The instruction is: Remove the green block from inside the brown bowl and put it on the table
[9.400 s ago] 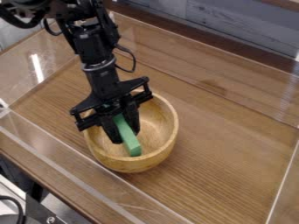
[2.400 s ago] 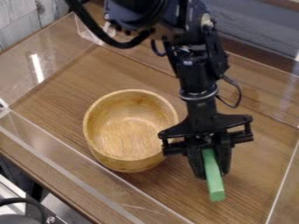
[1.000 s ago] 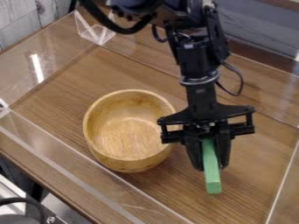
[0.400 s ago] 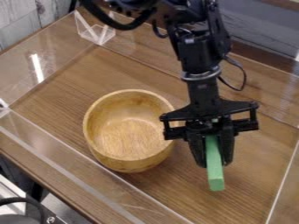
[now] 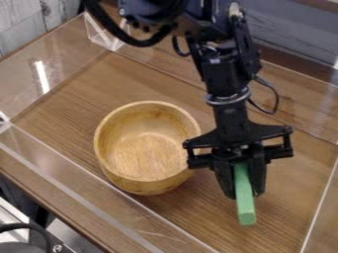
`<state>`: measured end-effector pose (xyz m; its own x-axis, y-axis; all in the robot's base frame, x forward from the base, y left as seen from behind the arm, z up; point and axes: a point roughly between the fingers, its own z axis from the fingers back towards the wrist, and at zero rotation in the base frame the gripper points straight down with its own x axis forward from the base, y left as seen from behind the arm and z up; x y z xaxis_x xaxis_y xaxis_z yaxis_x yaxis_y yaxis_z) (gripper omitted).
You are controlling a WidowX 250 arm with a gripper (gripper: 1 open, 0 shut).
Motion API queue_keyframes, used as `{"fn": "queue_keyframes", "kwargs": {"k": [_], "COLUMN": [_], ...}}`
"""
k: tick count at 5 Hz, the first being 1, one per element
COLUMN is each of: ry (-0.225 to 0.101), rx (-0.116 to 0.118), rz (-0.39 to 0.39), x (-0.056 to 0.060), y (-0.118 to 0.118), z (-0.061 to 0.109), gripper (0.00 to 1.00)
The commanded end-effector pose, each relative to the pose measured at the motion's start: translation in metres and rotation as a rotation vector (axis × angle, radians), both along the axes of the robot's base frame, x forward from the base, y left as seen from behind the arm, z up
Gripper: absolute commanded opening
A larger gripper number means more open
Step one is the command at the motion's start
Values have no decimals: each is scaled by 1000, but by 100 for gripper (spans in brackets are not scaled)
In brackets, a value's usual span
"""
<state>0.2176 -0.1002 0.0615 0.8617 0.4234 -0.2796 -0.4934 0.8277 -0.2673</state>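
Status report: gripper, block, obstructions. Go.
Gripper shut on green block. Block out of bowl, hanging tilted beside it, low end at the table. Nothing in the way below.

Black arm comes in from top-left of the view, bends at a cable-wrapped elbow near top centre, then forearm + wrist drop steeply down toward lower right. Gripper (image 5: 239,176) sits at the bottom end, pointing mostly downward w/ a slight tilt, its wide black crossbar running approx. level across the wrist. Both fingers (image 5: 220,179) hang down from that bar, drawn in tight & clamped on the upper end of the green block (image 5: 246,203), which sticks out below the fingertips.
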Motion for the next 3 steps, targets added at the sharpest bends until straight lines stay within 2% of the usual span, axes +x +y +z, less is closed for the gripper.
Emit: {"fn": "queue_keyframes", "kwargs": {"k": [1, 3], "ry": [-29, -25], "rx": [-9, -12], "rz": [-9, -15], "x": [3, 2], "y": [-2, -1], "z": [3, -1], "gripper": [0, 0]}}
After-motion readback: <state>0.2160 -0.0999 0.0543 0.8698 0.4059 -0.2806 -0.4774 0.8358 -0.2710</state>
